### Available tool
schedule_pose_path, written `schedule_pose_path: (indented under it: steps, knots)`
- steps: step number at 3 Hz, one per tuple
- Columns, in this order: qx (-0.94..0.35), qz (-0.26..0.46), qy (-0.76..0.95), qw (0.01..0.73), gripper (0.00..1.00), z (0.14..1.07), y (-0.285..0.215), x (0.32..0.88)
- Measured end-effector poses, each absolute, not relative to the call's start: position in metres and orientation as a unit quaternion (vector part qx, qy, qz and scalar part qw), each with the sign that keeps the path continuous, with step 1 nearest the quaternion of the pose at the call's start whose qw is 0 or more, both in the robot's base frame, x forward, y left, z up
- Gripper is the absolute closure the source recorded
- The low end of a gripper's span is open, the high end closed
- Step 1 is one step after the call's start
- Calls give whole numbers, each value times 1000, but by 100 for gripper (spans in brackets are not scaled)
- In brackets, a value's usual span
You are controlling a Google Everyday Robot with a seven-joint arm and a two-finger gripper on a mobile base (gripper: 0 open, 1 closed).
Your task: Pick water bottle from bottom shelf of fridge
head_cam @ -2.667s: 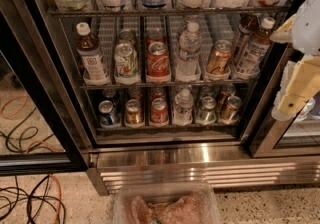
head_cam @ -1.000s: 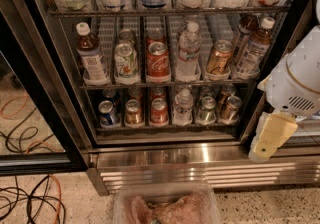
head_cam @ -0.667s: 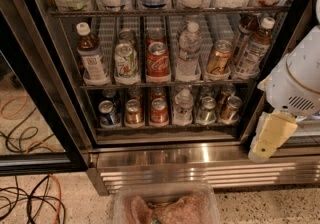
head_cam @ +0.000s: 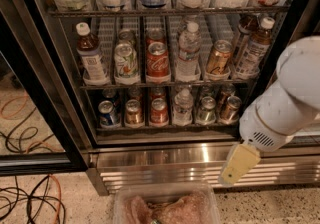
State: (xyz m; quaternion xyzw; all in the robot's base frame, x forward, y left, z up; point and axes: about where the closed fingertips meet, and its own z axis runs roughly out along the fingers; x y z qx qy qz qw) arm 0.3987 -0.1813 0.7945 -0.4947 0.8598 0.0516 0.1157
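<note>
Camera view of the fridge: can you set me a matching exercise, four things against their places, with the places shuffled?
Things:
1. water bottle
2. blue can
3. gripper
4. taller clear bottle

Places:
A. middle shelf, fourth lane from the left
B. bottom shelf, far left lane
C. outside the racks, in front of the steel base panel, at the lower right
D. bottom shelf, just right of the red can

Pairs: 1-D, 2-B, 3-C, 4-A.
</note>
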Motion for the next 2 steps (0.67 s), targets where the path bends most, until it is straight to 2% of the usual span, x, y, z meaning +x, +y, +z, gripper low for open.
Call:
schedule_pose_path:
  steps: [1, 2]
  knots:
    - [-454, 60, 881, 119, 0, 755, -175, 405]
    - [-454, 60, 881, 119, 0, 755, -175, 405]
